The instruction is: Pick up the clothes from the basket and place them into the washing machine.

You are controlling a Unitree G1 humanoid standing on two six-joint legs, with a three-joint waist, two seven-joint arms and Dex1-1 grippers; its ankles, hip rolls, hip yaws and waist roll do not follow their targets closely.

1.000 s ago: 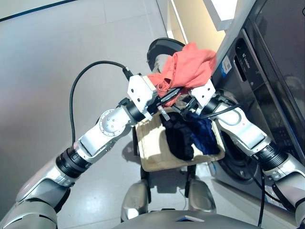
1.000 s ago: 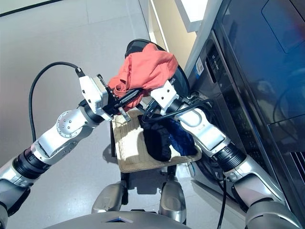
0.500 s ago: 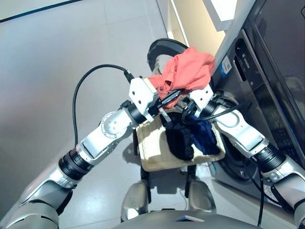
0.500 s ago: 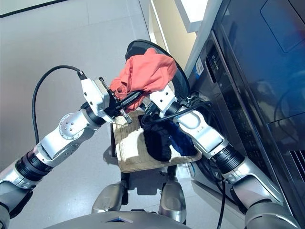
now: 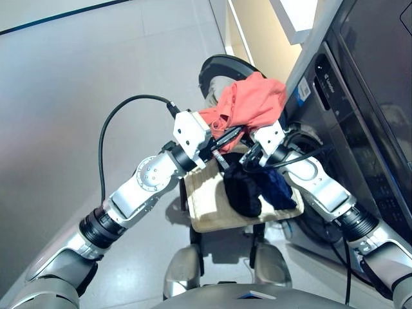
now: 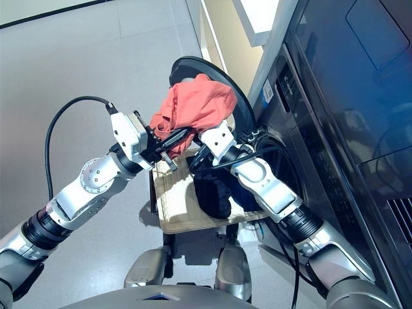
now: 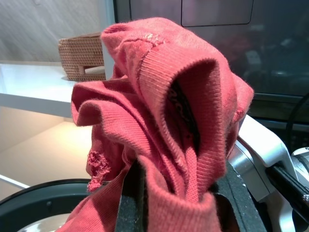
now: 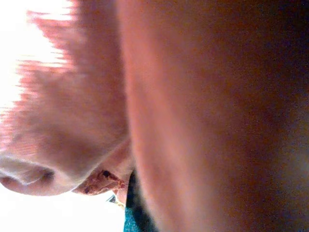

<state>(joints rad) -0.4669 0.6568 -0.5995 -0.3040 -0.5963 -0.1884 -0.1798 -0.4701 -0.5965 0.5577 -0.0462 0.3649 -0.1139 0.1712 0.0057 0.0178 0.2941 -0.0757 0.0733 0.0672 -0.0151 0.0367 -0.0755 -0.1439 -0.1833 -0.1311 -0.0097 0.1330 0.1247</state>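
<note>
- The coral-red garment [image 5: 248, 106], a soft ribbed knit bunched into thick rounded folds, hangs in the air above the far end of the basket, in front of the open door
- The left claw [image 5: 226, 136] is clenched on the garment's lower folds; in the left wrist view the cloth is pinched between the two black fingers [image 7: 131, 203] and rises above them in a crumpled hood shape with a frayed patch on one edge
- The right claw [image 5: 252, 149] sits just under the same garment on its other side; the right wrist view is filled with blurred red cloth, so I cannot tell whether it is grasping or released
- The black garment [image 5: 243, 192] lies as a plump, matte heap along the basket's right half, with the navy blue garment [image 5: 277, 185], crinkled and looser, touching it at the right edge
- The basket [image 5: 205, 199] is a shallow cream-white rectangle of tight wicker weave with a low rim; its left half is bare weave
- The washing machine [image 5: 335, 129] stands to the right of the basket, dark grey and glossy, with its round black-rimmed door [image 5: 222, 67] swung open beyond the basket's far edge
- A brown woven box [image 7: 83, 58] rests on a white shelf [image 7: 43, 87] in the left wrist view
- The floor [image 5: 84, 77] is smooth pale grey tile
</note>
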